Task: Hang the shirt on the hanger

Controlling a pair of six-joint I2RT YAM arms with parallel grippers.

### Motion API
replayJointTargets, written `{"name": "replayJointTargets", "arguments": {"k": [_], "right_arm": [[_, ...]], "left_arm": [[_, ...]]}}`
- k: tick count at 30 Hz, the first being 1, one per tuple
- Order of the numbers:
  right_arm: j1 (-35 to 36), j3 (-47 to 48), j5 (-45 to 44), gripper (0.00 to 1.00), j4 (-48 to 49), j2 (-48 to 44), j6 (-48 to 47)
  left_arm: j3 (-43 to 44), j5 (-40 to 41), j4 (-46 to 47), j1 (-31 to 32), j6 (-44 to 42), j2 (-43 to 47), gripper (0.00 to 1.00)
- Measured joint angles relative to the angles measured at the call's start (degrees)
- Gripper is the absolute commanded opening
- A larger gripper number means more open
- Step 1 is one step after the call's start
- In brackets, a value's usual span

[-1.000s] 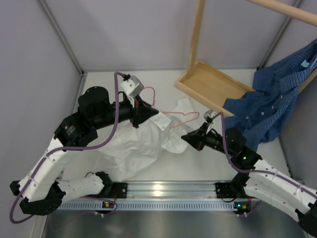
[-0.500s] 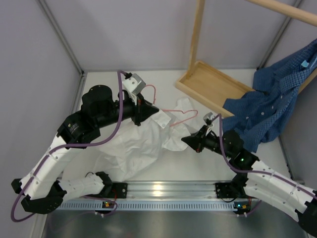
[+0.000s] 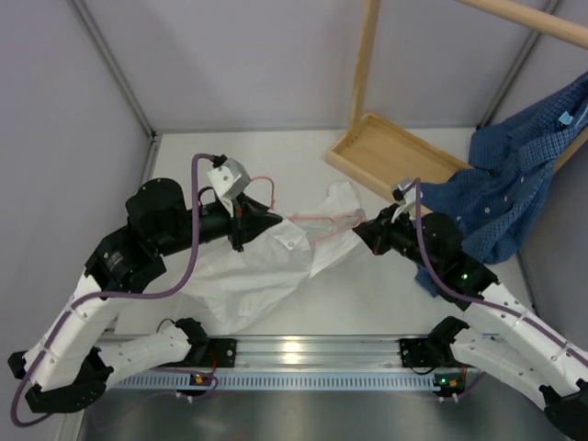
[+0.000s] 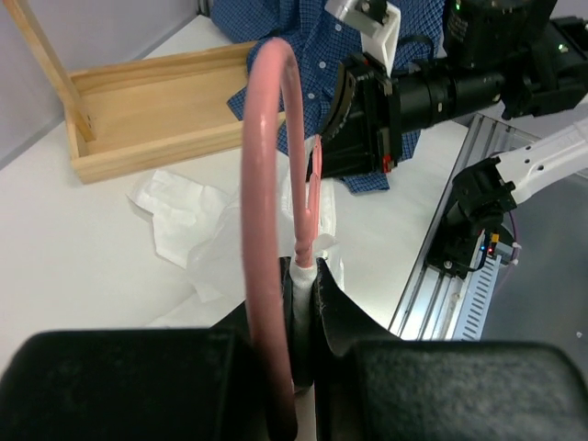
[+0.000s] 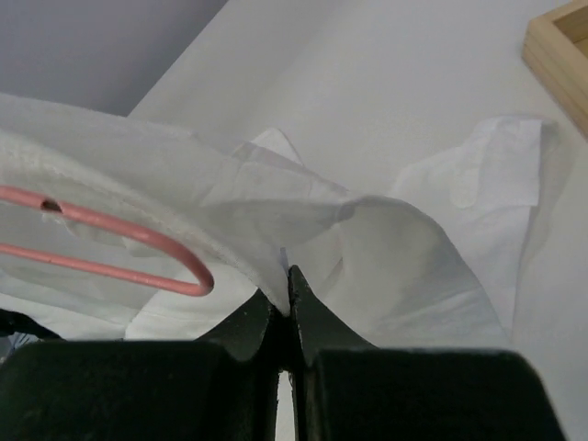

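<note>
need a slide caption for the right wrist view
Right gripper shut on a fold of the white shirt, the pink hanger showing its rounded end against the fabric just beside it.

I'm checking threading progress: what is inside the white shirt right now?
The hanger has its pink shoulder end in the opening of the shirt, whose edge the right gripper pinches. Overhead, its arm shows faintly through the cloth; the far side's depth is hidden.

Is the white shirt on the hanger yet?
Partly: the hanger shows pink through the shirt fabric, but most fabric lies crumpled on the table.
</note>
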State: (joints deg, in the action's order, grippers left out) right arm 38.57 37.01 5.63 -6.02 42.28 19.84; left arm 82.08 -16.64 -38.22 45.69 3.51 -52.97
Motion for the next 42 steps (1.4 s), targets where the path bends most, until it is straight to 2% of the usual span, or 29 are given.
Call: {"name": "replayJointTargets", "arguments": {"k": [6, 12, 16, 21, 25, 27, 28, 29, 30, 31, 32, 35, 38, 42], "right_arm": [[-2.08, 11.63, -0.72, 0.00, -7.10, 4.44, -1.86], [-2.49, 19.76, 0.44, 0.00, -11.41, 7.78, -5.09], [-2.56, 21.59, 5.18, 0.00, -11.34, 8.79, -5.92], [2.12, 16.79, 9.62, 0.00, -5.75, 7.63, -4.07], [11.61, 3.06, 6.43, 0.00, 6.05, 6.86, -1.07], [13.55, -3.26, 4.07, 0.01, 11.28, 8.85, 1.18], [13.73, -5.11, 2.86, 0.05, 13.14, 9.90, 2.14], [13.68, -6.27, 1.44, 0.15, 14.62, 10.60, 3.04], [13.70, -6.69, 0.46, 0.45, 14.75, 10.75, 3.87], [13.79, -6.91, -0.28, 0.55, 14.67, 10.49, 4.37], [13.88, -6.93, -1.16, 0.61, 14.34, 9.60, 4.46], [13.92, -6.93, -4.31, 0.66, 11.61, 2.95, 4.28], [13.97, -6.88, -7.08, 0.68, 4.39, -9.53, 4.28], [13.97, -4.28, -8.52, 0.65, -6.95, -23.54, 4.24]], "left_arm": [[-1.29, 2.14, -1.07, 0.00, -2.51, 3.17, 0.00], [-1.29, 8.81, -3.48, 0.00, -3.65, 2.19, 0.00], [0.13, 15.02, -4.66, 0.00, -2.16, -1.09, 0.00], [2.43, 18.32, -3.61, -0.02, 2.49, -6.43, 0.00], [4.15, 19.52, -0.68, -0.90, 6.14, -9.29, 0.00], [8.11, 15.78, -0.33, -3.43, 7.87, -12.98, 0.00], [9.44, 12.20, 0.76, -4.92, 8.94, -15.15, 0.00], [9.75, 9.07, 2.03, -6.10, 9.92, -16.98, 0.00], [9.51, 6.69, 3.78, -7.04, 10.64, -18.49, 0.00], [9.03, 4.24, 5.90, -7.82, 11.47, -19.71, 0.00], [8.17, 2.23, 7.87, -8.44, 12.02, -20.50, 0.00], [5.20, -2.40, 11.69, -9.81, 12.96, -20.52, 0.00], [1.68, -6.67, 15.93, -10.45, 12.61, -19.19, 0.00], [-5.16, -17.07, 22.38, -10.73, 11.52, -16.63, 0.00]]}}
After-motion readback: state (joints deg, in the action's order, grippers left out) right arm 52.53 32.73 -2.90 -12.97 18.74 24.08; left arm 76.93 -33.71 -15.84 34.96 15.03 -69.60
